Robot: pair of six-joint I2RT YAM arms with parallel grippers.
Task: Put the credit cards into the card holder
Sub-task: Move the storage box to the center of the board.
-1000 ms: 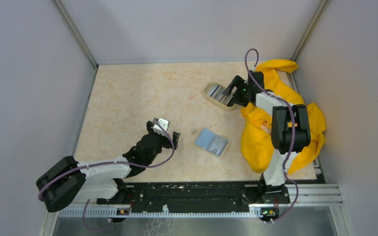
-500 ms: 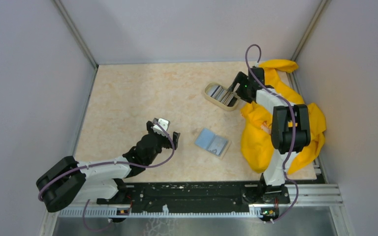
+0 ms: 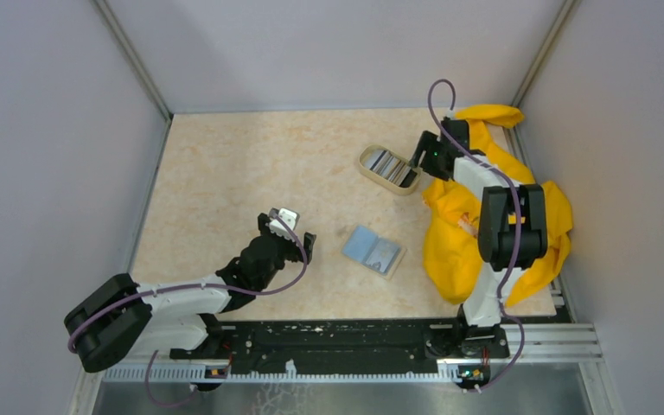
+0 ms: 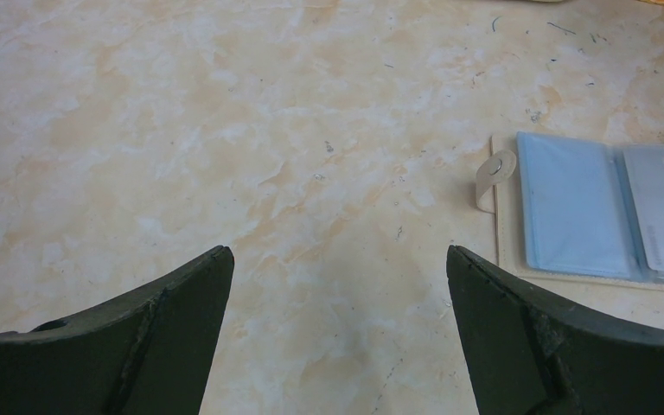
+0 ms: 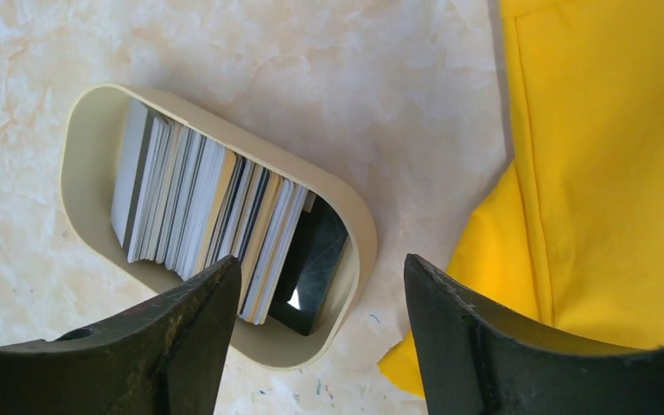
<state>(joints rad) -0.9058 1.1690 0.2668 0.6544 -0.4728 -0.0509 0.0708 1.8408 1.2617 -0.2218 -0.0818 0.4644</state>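
Note:
The credit cards (image 5: pixel 199 212) stand edge-on as a striped stack in an oval beige dish (image 5: pixel 82 138) at the back of the table (image 3: pixel 389 166). The card holder (image 3: pixel 372 251) lies open on the table, light blue inside, with a card in its right pocket; it also shows in the left wrist view (image 4: pixel 588 207), its snap tab at the left. My right gripper (image 5: pixel 322 298) is open and empty, above the dish's near end. My left gripper (image 4: pixel 337 294) is open and empty over bare table, left of the holder.
A big yellow cloth (image 3: pixel 458 233) lies bunched along the right side, under and around the right arm, and shows close to the dish in the right wrist view (image 5: pixel 605 164). Grey walls enclose the table on three sides.
My right gripper has drawn back a little to the right, at the dish's right end. The left arm has not moved.

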